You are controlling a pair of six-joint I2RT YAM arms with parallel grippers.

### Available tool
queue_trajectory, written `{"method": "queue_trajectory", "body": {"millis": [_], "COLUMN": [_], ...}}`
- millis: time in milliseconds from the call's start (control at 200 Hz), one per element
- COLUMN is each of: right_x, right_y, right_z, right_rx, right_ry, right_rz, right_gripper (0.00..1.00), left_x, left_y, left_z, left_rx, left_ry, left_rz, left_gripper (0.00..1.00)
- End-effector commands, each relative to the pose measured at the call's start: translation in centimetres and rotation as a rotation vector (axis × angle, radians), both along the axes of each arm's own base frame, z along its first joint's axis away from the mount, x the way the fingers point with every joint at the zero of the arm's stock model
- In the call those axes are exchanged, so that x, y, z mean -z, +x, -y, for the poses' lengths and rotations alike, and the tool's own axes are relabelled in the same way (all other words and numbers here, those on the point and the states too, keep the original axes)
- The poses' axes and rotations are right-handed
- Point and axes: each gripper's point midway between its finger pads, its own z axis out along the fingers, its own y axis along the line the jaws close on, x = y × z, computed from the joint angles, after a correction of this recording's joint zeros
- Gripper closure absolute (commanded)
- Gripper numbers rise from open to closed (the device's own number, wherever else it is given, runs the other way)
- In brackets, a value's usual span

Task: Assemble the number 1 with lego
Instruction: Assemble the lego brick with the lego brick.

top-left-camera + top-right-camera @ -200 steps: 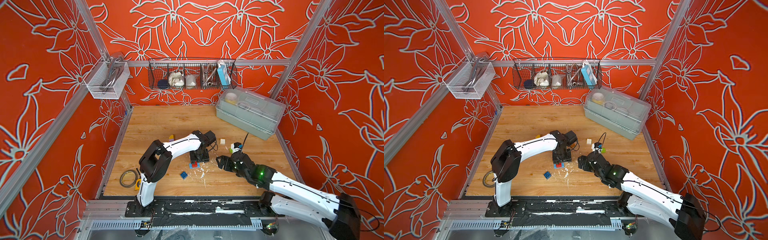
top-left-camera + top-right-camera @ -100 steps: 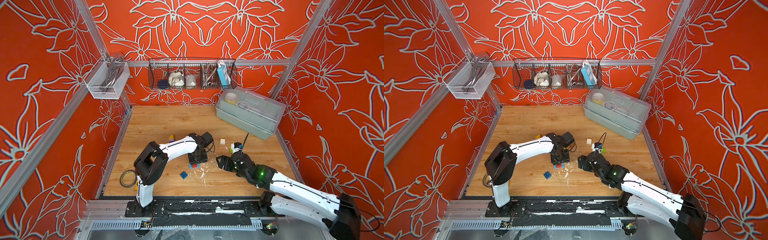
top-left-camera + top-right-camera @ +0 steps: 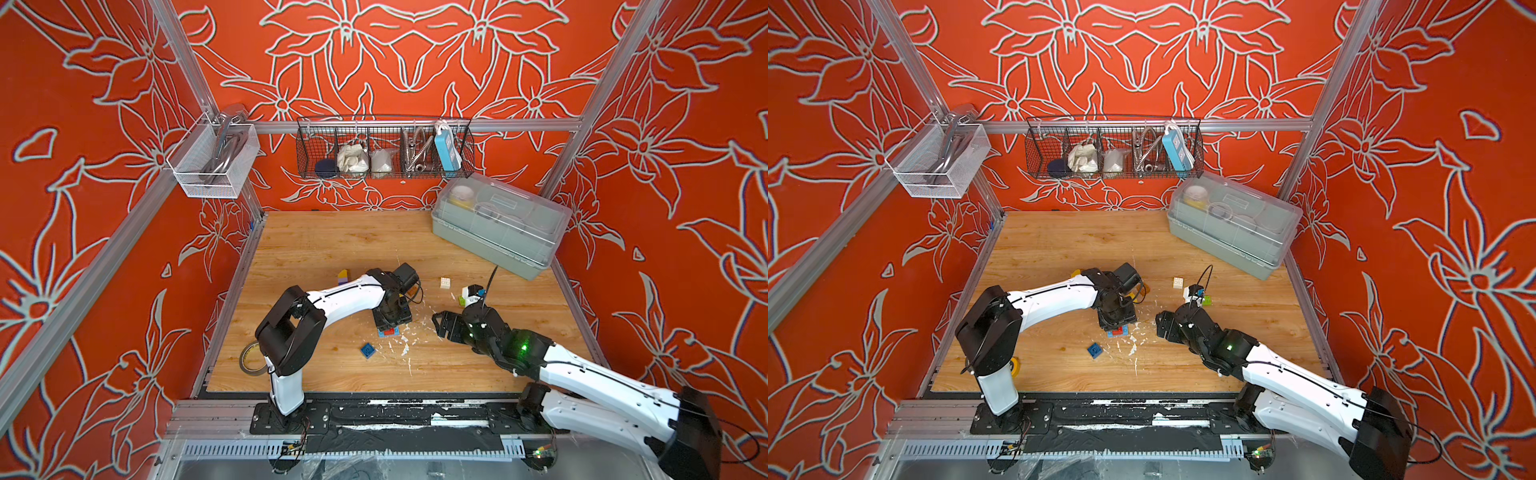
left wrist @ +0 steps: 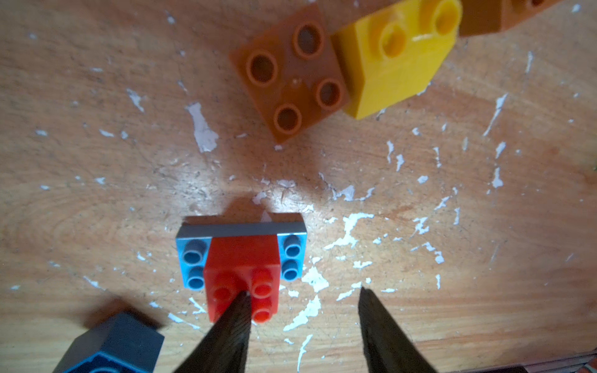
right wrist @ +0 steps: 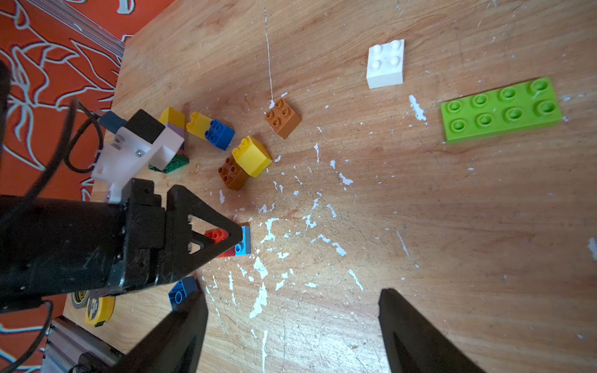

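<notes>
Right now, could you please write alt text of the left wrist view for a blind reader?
A red brick sits on a light blue plate; the open left tool has one fingertip over its studs. Beyond, a brown brick touches a yellow brick.

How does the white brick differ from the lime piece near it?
The white brick is a tall square block with four studs; the lime piece is a thin, long plate with eight. The white brick's footprint is smaller than the lime piece's. Both lie studs up, apart from each other, ungripped.
</notes>
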Motion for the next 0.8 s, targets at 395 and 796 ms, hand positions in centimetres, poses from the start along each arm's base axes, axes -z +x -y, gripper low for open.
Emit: {"method": "queue_trajectory", "body": {"millis": [395,796], "right_x": [0.1,0.9], "right_y": [0.1,-0.3], "right_z": [0.6,-0.3], "right_rx": [0.015,-0.018], "right_ry": [-0.017,-0.017], "right_rz": [0.004,-0.036], "right_gripper": [0.13,0.15], "left_x": [-5.4,-1.3], "left_y": [-1.5,-11.0], "left_z": [-4.2,-12.7], "left_rx": [0.017,-0.252], "left_ry": [0.071,0.079], "left_rz": [0.110,0.028], "left_gripper": [0.30,0.32]}}
